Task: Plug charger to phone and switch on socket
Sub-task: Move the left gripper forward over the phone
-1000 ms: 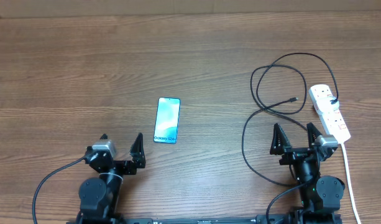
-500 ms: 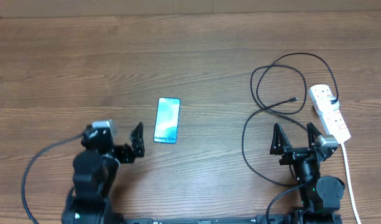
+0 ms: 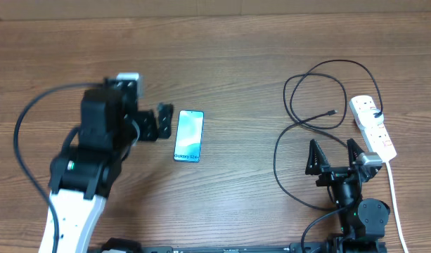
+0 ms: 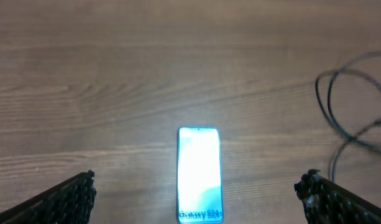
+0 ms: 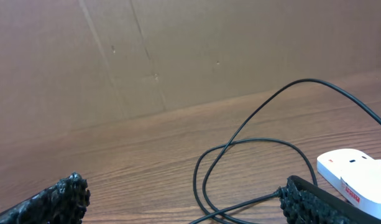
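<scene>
Left gripper [image 3: 157,123]: spread wide, empty, arm stretched out over the table and angled down. Phone [image 3: 189,135] lies flat just right of it, long axis near-to-far, labelled end toward the robot. Wrist view centres it between the fingers. Charger [image 3: 332,112] tip lies loose ahead of right gripper [image 3: 332,146], which is nearer it, wide, empty, parked low. Socket [image 3: 373,126] is to the right.
</scene>
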Controlling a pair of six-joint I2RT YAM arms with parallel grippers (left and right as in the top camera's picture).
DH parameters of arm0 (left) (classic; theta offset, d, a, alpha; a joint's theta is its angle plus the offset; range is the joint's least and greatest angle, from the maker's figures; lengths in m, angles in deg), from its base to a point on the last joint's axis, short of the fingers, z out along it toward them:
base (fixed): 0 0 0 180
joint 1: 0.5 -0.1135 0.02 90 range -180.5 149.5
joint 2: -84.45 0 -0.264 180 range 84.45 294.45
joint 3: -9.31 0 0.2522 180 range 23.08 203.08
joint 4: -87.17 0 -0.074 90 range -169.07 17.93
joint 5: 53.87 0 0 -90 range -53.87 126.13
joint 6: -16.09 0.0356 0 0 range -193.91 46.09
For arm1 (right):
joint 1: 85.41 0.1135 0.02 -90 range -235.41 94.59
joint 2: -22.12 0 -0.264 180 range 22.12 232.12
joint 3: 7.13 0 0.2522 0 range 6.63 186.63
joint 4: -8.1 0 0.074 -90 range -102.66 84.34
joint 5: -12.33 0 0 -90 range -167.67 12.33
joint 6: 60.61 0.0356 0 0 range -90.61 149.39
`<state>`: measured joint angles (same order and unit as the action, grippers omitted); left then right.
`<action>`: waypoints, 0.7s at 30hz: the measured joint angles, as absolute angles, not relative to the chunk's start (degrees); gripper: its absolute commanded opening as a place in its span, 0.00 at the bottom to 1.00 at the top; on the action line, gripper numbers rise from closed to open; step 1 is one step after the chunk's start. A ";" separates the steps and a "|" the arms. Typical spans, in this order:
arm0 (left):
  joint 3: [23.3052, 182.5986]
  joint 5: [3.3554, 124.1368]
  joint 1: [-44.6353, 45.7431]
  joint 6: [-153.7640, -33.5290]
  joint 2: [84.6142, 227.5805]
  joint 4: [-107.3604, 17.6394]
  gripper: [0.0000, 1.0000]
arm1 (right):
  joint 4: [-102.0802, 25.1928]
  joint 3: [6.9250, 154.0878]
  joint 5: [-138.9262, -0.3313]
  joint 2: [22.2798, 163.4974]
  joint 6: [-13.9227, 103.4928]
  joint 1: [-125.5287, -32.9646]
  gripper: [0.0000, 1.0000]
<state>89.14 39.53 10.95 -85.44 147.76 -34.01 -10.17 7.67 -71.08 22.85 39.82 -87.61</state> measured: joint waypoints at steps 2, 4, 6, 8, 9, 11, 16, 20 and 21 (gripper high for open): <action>94.10 38.24 13.05 -85.42 151.82 -30.36 1.00 | -10.17 7.67 -71.08 22.85 39.82 -87.61 1.00; 97.55 36.58 14.99 -85.35 155.23 -27.67 1.00 | -10.22 7.67 -71.08 22.85 39.85 -87.61 1.00; 99.48 35.40 16.80 -85.29 158.47 -26.45 1.00 | -10.22 7.67 -71.08 22.85 39.82 -87.61 1.00; 99.96 34.79 18.16 -85.29 161.22 -26.25 1.00 | -10.19 7.67 -71.06 22.85 39.80 -87.61 1.00; 99.96 34.57 18.71 -85.29 162.60 -26.18 1.00 | -10.24 7.67 -71.08 22.85 39.85 -87.61 1.00; 99.96 34.37 19.03 -85.29 164.92 -25.92 0.99 | -10.22 7.67 -71.08 22.85 39.85 -87.61 1.00; 100.00 35.79 19.03 -85.29 170.18 -24.41 1.00 | -10.22 7.67 -71.06 22.85 39.82 -87.61 1.00; 100.00 37.45 19.03 -85.29 174.18 -23.93 1.00 | -10.24 7.67 -71.10 22.85 39.82 -87.61 1.00; 100.00 37.67 19.03 -85.29 175.28 -23.95 1.00 | -10.24 7.67 -71.08 22.85 39.82 -87.61 1.00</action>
<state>100.00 37.67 19.03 -85.29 175.28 -23.95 -10.24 7.67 -71.08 22.85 39.82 -87.61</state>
